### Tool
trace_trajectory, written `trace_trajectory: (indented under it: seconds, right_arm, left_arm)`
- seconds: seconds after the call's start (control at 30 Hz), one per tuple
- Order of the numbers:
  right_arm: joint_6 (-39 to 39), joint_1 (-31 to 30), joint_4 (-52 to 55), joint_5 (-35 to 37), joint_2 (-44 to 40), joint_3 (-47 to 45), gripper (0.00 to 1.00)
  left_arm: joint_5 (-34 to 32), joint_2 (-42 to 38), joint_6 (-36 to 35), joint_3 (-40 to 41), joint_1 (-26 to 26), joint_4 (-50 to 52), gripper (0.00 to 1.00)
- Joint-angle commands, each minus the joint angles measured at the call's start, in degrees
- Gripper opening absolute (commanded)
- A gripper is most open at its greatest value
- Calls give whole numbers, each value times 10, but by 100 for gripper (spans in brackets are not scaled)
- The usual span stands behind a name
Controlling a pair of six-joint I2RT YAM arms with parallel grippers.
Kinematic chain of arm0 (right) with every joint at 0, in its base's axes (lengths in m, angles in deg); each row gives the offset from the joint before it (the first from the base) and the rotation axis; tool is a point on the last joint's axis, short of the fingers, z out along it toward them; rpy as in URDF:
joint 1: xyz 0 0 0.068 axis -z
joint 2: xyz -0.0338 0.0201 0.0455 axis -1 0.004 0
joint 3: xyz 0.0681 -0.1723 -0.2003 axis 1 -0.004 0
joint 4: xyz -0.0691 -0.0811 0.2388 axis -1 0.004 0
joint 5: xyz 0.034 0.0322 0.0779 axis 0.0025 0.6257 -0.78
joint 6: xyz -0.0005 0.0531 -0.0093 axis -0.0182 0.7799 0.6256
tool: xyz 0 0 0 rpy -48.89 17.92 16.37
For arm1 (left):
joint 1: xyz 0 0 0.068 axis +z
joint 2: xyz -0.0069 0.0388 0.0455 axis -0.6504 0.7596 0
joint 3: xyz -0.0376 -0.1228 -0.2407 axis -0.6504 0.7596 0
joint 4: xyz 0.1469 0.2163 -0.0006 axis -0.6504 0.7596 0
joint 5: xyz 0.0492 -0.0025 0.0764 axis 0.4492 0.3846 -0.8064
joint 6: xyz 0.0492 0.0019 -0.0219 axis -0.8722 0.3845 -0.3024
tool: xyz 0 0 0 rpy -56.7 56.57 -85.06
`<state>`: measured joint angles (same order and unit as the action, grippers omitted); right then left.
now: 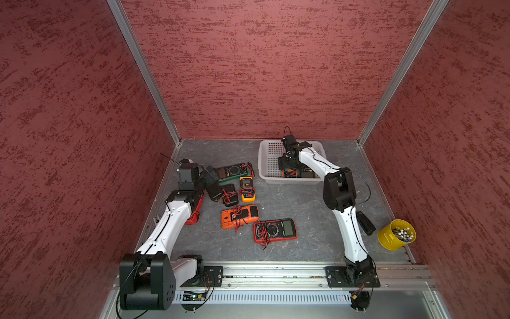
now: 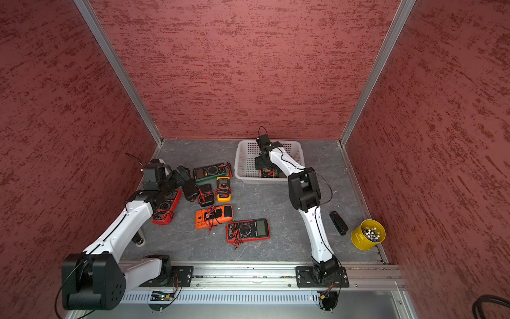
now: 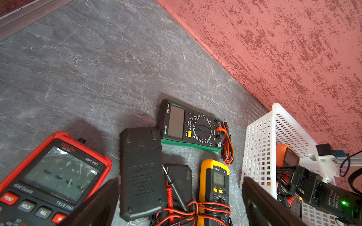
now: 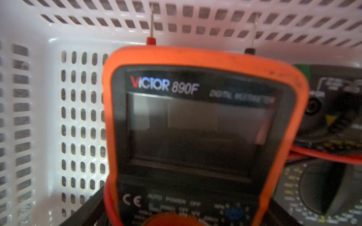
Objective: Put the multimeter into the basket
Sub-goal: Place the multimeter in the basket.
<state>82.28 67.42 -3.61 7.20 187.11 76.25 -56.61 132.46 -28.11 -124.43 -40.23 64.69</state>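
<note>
The white basket [image 1: 292,181] [image 2: 242,176] stands at the back right. My right gripper [image 1: 288,165] [image 4: 186,215] reaches down inside it, shut on an orange multimeter [image 4: 195,117] [image 3: 288,156] that stands tilted above the basket floor; two darker multimeters [image 4: 333,107] lie beside it. Several more multimeters lie on the table at the left: green-edged [image 1: 231,171], yellow [image 1: 246,189], black face-down [image 3: 141,172], orange face-down [image 1: 240,216], red-and-black [image 1: 276,230] and red [image 3: 52,172]. My left gripper [image 1: 214,182] [image 3: 180,180] hangs open over the black and yellow ones, holding nothing.
A yellow cup [image 1: 396,234] of small items stands at the front right, with a small black device [image 1: 365,223] lying beside the right arm. Red walls close in the back and both sides. An aluminium rail [image 1: 276,269] runs along the front edge.
</note>
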Motion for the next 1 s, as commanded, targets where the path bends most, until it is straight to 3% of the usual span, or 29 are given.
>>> trace_trajectory:
  seconds: [0.0,0.27,0.73,0.97]
  right_arm:
    - [-5,4,-2,0,0,27,68]
    - [-9,5,8,5,-13,26,99]
    - [11,2,7,7,-129,4,99]
    - [63,2,-46,44,-238,-104,99]
  left_arm:
    - [-5,-3,0,-5,4,-4,100]
    - [-5,-6,-17,-18,5,9,100]
    - [46,7,-60,-92,1,146,100]
    - [15,69,-42,-168,-67,238,100]
